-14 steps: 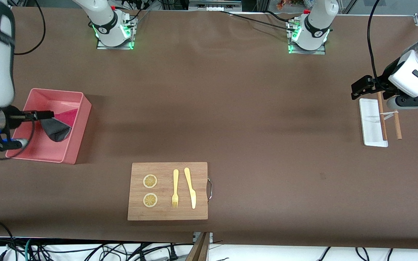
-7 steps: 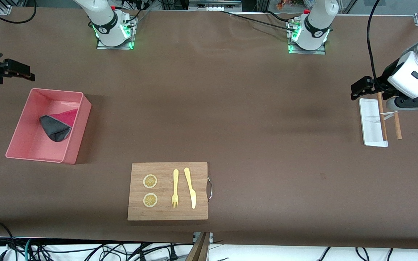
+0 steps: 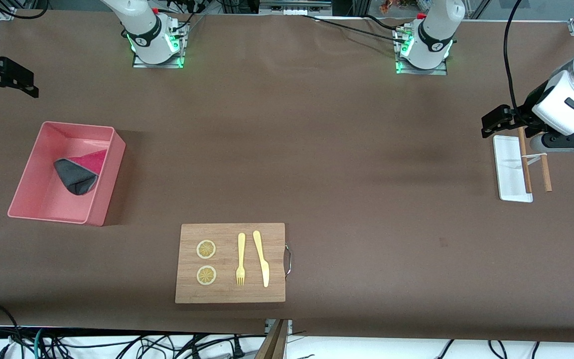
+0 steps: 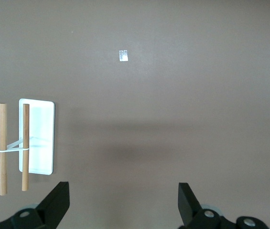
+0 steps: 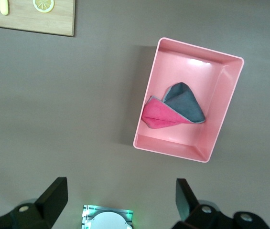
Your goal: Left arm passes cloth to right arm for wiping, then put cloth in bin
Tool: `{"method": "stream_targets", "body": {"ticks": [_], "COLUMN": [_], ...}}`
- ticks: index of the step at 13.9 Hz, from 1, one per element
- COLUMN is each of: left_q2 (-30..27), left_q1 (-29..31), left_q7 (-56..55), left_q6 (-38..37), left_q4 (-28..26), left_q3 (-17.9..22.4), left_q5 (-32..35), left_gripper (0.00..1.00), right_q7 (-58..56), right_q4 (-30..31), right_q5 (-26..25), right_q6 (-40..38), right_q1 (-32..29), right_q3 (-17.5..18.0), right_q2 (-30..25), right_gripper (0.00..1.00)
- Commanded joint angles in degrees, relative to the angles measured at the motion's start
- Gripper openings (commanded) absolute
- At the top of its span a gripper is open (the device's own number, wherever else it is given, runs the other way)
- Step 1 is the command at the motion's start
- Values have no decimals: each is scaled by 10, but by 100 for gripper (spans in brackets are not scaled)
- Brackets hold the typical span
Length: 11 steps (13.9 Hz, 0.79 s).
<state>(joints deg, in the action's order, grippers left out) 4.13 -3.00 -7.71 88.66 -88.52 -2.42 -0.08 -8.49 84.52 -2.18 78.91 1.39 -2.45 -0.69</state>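
The cloth (image 3: 78, 172) lies crumpled inside the bin (image 3: 108, 174), grey face mostly up with a pink fold showing, toward the right arm's end of the table. The right gripper (image 5: 120, 195) hangs high above the table beside the bin, jaws spread wide and empty, with the cloth below it and apart. The left gripper (image 4: 124, 205) waits with jaws wide and empty, over the table near a white tray (image 4: 46, 160) and two wooden sticks (image 4: 3, 152).
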Motion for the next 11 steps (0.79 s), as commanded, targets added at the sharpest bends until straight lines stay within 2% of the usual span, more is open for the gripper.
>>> {"method": "stream_targets", "body": {"ticks": [1, 4, 7, 11], "left_q2": [7, 7, 7, 7], "left_q1": [-1, -1, -1, -1], "left_q7": [2, 1, 1, 1], "left_q6": [-10, -13, -14, -14], "left_q4": [16, 17, 17, 17], "left_q3": [1, 0, 0, 1], "left_q5": [-10, -11, -11, -11], "left_gripper": [100, 100, 100, 100], "right_q7": [39, 50, 40, 42], "right_q4": [38, 49, 17, 13], "right_q5": [9, 18, 17, 17], "right_q6": [14, 12, -5, -5], "right_q1": [-17, -24, -24, -24], "right_q3": [15, 21, 16, 16], "right_q2": [-19, -19, 8, 14], "right_gripper": [100, 100, 100, 100]}}
